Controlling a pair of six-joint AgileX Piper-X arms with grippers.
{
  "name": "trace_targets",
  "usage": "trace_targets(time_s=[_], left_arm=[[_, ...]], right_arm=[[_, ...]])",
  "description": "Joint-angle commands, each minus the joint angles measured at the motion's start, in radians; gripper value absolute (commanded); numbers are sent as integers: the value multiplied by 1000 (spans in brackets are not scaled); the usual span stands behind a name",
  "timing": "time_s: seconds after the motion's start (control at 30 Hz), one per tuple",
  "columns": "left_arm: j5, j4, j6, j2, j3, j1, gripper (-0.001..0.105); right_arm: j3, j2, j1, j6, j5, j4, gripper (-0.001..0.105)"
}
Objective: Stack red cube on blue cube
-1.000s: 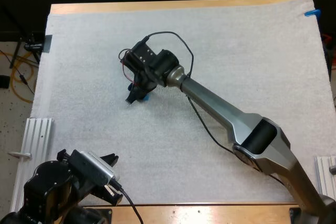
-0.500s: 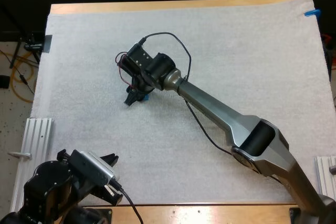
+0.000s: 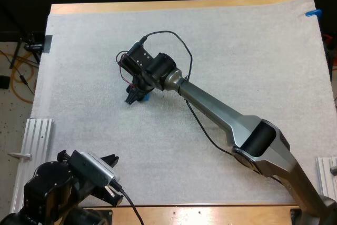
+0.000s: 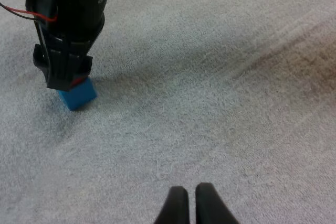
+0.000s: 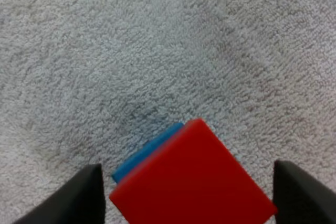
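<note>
While high view shows blue cube [image 3: 146,98], right wrist view adds red cube [image 5: 194,182] atop, right claw [image 5: 188,174] released; left claw [image 4: 191,204] clenched; open mat [image 3: 237,51] around.

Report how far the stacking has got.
Done: the red cube sits on the blue cube, skewed so that a blue edge shows. In hand: the right end effector straddles the stack, fingers apart, seemingly released. Left: lift that arm straight up without nudging the stack. The left end effector is shut and idle, apart from the cubes.
</note>
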Motion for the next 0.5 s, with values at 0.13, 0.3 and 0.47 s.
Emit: trace_targets(time_s=[0.13, 0.3, 0.47], left_arm=[[-6, -2, -10, -2, -6, -4, 0], [-6, -2, -10, -2, -6, -4, 0], [-6, -2, -10, -2, -6, -4, 0]], right_arm=[[-8, -1, -2, -4, -12, 4, 66], [-18, -4, 0, -4, -5, 13, 66], [-58, -32, 0, 3, -1, 68, 66]])
